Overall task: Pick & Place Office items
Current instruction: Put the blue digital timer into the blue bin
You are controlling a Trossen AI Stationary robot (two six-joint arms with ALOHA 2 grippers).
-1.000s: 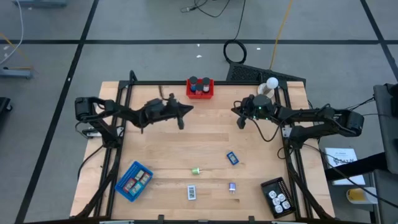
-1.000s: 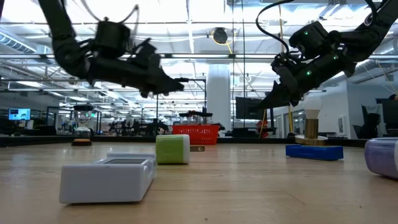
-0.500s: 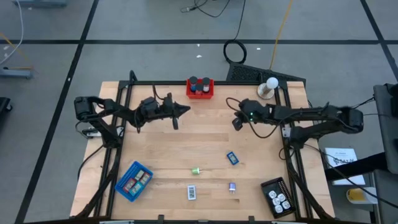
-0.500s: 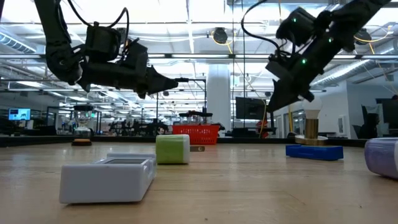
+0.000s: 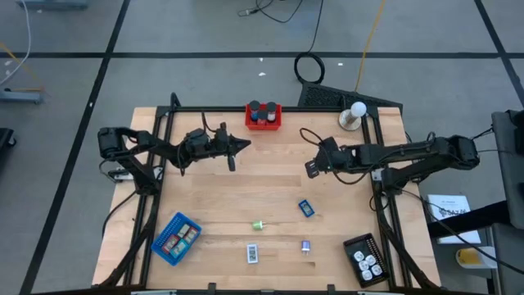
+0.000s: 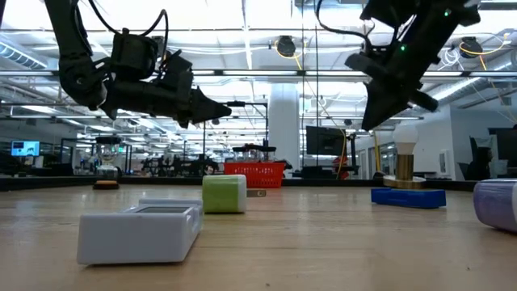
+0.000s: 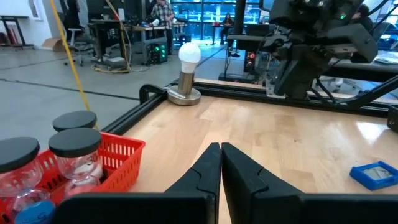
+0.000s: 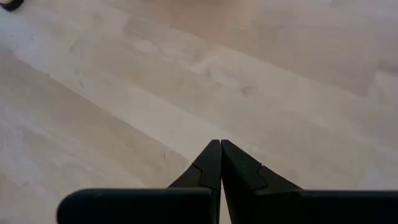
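Four loose office items lie flat on the wooden table's near half: a blue piece [image 5: 305, 208], a green piece [image 5: 258, 224], a white-labelled rectangle [image 5: 253, 253] and a small purple bit [image 5: 305, 246]. Black-capped cylinders [image 7: 74, 142] stand in the red tray [image 5: 263, 115] at the far edge. My left gripper [image 5: 243, 146] hovers shut and level just left of that tray, fingertips together [image 7: 220, 148]. My right gripper [image 5: 312, 169] hangs shut above bare wood right of centre, slanting down [image 8: 220, 144]. Neither holds anything.
A blue tray [image 5: 176, 238] with pieces sits near left and a black tray [image 5: 365, 258] with white pieces near right. A white ball on a round stand [image 5: 354, 115] stands at the far right corner. A black frame borders the table. Bare wood lies between the grippers.
My right gripper has risen and swung a little toward the table's near edge, rolling about its wrist and tipping, still shut and holding nothing.
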